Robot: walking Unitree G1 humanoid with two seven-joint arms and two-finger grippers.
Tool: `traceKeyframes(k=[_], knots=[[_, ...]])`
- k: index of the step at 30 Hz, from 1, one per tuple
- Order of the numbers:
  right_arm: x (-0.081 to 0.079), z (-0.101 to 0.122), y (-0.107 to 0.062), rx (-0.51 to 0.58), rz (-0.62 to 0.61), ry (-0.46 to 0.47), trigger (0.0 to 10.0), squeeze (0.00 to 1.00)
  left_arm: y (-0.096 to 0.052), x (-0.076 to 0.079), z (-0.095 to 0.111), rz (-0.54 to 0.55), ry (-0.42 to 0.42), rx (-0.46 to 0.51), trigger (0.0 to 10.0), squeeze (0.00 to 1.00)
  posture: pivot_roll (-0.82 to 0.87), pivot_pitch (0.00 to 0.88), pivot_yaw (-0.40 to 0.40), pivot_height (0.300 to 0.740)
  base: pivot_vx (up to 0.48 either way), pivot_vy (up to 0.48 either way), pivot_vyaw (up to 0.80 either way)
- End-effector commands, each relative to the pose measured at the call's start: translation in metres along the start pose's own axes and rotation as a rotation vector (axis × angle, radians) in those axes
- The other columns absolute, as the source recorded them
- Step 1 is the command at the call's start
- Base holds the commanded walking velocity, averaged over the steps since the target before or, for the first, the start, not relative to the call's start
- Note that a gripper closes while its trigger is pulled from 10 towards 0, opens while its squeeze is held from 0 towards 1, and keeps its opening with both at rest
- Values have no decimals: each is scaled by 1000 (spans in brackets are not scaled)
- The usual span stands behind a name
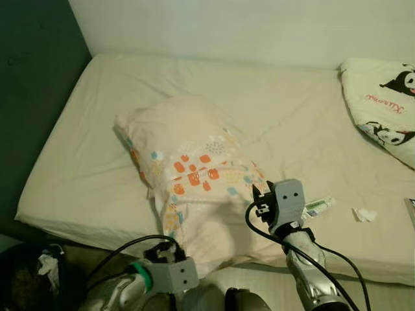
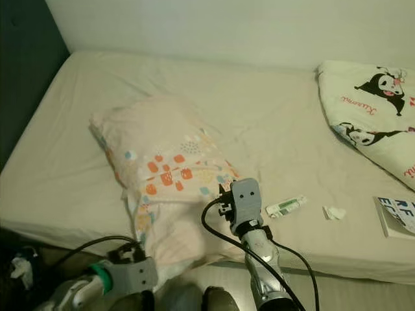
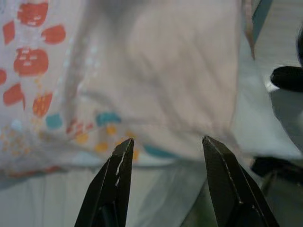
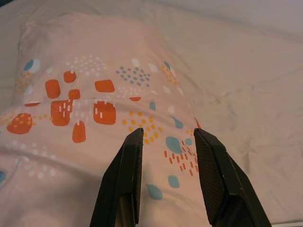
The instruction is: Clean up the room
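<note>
Lying across the bed's (image 1: 97, 168) near edge, the patterned pillow (image 1: 188, 175) hangs partly over the side. The right tool (image 4: 166, 137) hovers above it, fingers spread; the left tool (image 3: 165, 146), fingers also spread, points at the pillow's overhanging end. A small tube (image 2: 285, 207) lies nearby.

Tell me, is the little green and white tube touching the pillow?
Apart. In the right eye view the tube lies on the sheet beside the pillow, with bare sheet and the right gripper's arm between them.
</note>
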State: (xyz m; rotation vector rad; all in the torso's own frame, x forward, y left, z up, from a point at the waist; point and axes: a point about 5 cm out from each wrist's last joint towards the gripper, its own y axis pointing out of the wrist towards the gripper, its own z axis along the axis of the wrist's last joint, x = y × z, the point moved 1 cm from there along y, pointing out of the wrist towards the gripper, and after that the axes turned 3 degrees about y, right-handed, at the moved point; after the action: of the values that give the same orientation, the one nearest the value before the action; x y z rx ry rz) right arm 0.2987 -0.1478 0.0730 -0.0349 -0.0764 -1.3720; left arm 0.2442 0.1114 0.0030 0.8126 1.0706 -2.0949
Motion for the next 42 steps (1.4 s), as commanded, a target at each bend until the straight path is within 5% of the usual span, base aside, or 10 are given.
traceKeyframes(k=[1,9,17,28,42], knots=[[-3,-6,-4,-22,8,3,10000,0,2,11,-1,-28,10,-10,10000,0,-50,193,26,740,0,0,0],[-3,-3,-7,-13,8,7,10000,0,8,17,6,-88,-28,8,10000,0,-61,249,31,740,0,0,0],[-2,-5,-13,-28,13,4,10000,0,-13,25,10,-185,-225,44,10000,0,-50,291,25,740,0,0,0],[-6,-2,-10,-26,34,4,10000,0,3,23,8,-57,-204,-17,10000,0,-57,319,6,740,0,0,0],[-5,-1,-15,-35,31,4,10000,0,7,38,6,-91,-171,-60,10000,0,-70,340,8,740,0,0,0]])
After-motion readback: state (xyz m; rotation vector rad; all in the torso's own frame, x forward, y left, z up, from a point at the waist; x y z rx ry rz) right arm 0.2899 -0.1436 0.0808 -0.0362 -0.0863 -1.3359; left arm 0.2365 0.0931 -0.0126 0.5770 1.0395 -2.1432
